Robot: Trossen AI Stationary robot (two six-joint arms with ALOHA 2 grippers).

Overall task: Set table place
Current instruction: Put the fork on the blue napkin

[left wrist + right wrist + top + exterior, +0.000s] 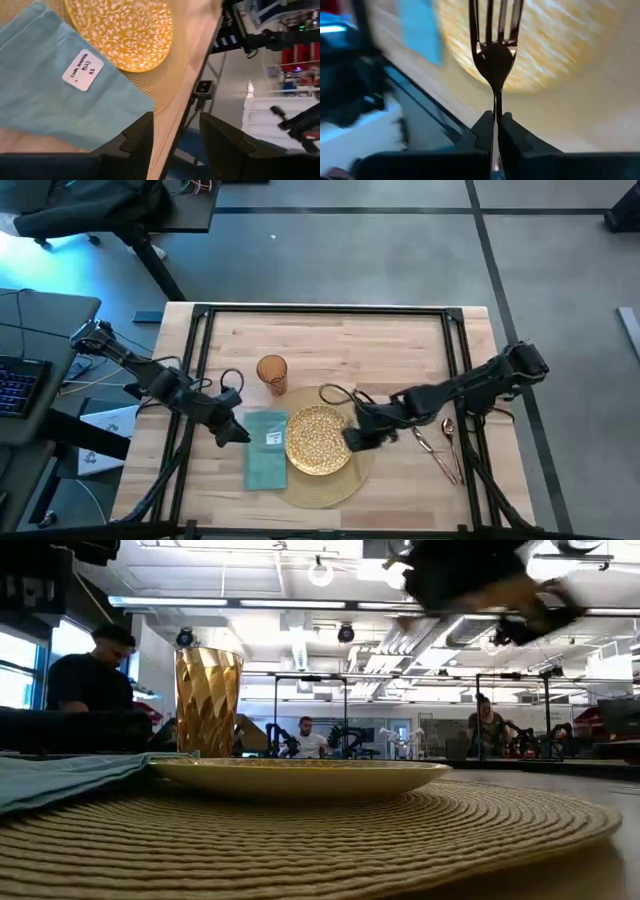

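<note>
Right pincer (493, 131) pinches the fork (495, 50) (tines pointing outward).

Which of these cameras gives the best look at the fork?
The right wrist view: the fork fills it, tines up, clamped in the right tool. From above the fork is hidden near the plate. The low and left wrist views don't show it.
</note>
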